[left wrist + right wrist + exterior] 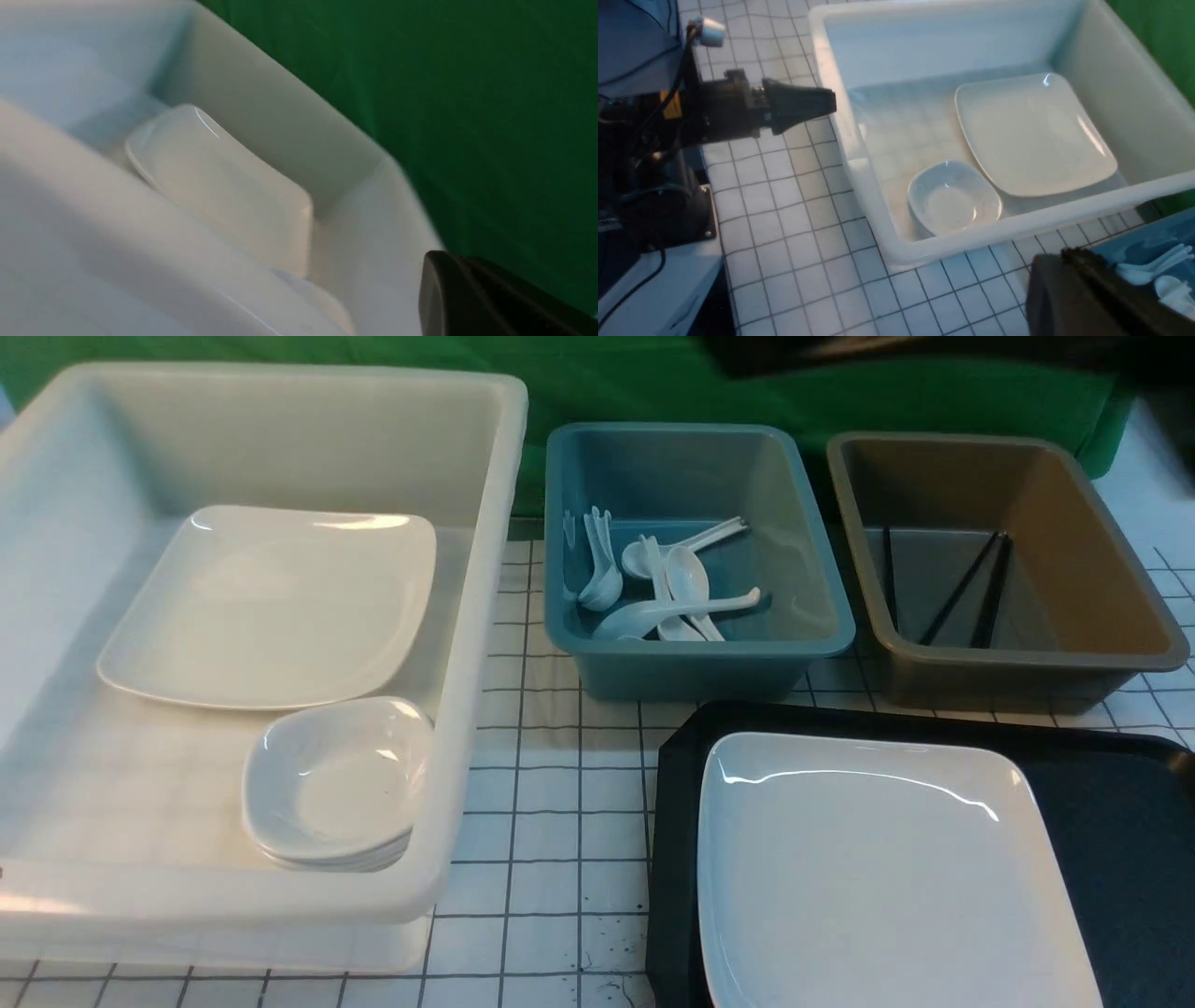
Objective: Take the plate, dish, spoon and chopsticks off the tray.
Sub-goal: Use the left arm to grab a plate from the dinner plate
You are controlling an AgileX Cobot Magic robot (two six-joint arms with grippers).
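a white plate [878, 868] lies on the black tray [1120, 840], near right. to the left, a white tub [467, 616] holds stacked dishes [336, 784] and, behind them, a second plate [271, 602]. farther back, spoons [653, 588] lie in a blue tub [812, 588] and chopsticks [962, 588] in a brown tub [1102, 551]. the left gripper [831, 103] hangs beside the white tub and the right gripper [1059, 268] near the blue one; both are closed.

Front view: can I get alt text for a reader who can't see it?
A large white plate lies on a black tray at lower right. A white tub at left holds another plate and stacked small dishes; behind the tray, a blue tub holds white spoons and a brown tub black chopsticks.
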